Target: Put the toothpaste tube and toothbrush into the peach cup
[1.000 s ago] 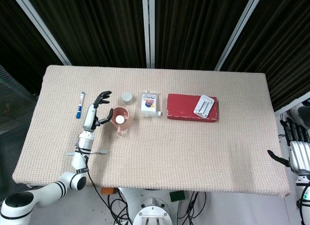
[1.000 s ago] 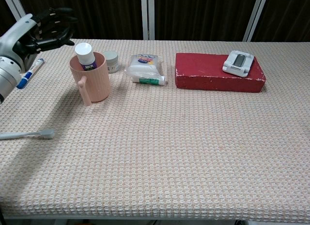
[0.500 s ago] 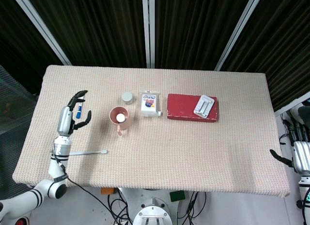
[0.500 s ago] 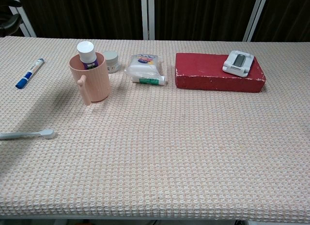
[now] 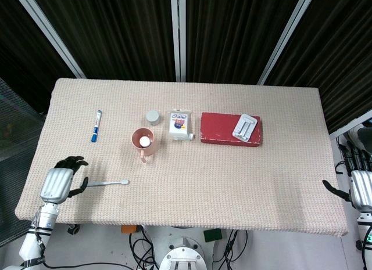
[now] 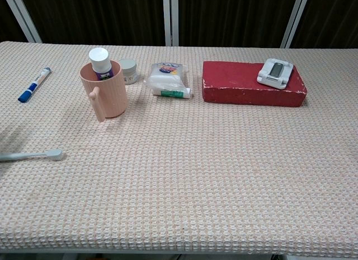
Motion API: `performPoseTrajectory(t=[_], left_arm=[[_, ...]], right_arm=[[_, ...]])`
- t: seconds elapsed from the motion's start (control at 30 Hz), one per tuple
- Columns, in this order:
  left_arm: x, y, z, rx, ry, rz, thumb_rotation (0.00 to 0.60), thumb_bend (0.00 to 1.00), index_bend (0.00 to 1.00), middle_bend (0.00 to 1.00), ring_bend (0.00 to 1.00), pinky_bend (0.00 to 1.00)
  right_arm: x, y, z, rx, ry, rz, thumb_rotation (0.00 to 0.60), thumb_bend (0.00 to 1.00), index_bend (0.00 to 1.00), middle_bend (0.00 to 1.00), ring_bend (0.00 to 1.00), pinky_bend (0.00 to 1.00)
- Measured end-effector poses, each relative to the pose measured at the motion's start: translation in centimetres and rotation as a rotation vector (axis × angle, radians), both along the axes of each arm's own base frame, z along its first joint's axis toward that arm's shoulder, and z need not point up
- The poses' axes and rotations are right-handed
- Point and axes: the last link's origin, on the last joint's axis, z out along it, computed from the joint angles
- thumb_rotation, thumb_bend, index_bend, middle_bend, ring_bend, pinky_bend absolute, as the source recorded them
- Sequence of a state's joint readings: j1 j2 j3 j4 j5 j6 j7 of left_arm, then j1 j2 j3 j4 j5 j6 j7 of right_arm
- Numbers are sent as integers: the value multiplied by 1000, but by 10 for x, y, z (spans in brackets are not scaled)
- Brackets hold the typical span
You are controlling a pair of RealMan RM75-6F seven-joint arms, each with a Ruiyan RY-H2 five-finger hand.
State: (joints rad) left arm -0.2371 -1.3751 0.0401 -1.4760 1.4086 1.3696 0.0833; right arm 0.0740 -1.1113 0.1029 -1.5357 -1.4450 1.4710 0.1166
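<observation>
Fingers of the left hand [image 5: 58, 183] curl apart, empty, just beside the toothbrush [image 5: 107, 182] handle; toothpaste tube [image 6: 99, 62] already stands in the peach cup [image 6: 106, 92]; brush remains

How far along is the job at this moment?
About halfway. Done: the toothpaste tube stands upright inside the peach cup. In hand: nothing; the left hand hovers at the handle end of the toothbrush, and the right hand is empty off the table's edge. Left: the toothbrush, lying flat on the table, must go into the cup.
</observation>
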Motion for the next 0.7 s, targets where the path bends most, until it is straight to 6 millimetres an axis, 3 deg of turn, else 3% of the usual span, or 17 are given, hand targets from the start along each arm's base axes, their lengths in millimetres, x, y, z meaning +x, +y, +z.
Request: performPoseTrajectory(t=[0.27,0.7], left_arm=[[9,-1,-39,-113,13,-29,449,404,324,219,169,255],[9,0,-58,-160,29,-5,446,405,355,212,169,254]], right_arm=[[-2,0,1,-1,-1,-5,600,375,0,0,0,0],[-1,0,-1,15,3,-2,600,377,0,0,0,0]])
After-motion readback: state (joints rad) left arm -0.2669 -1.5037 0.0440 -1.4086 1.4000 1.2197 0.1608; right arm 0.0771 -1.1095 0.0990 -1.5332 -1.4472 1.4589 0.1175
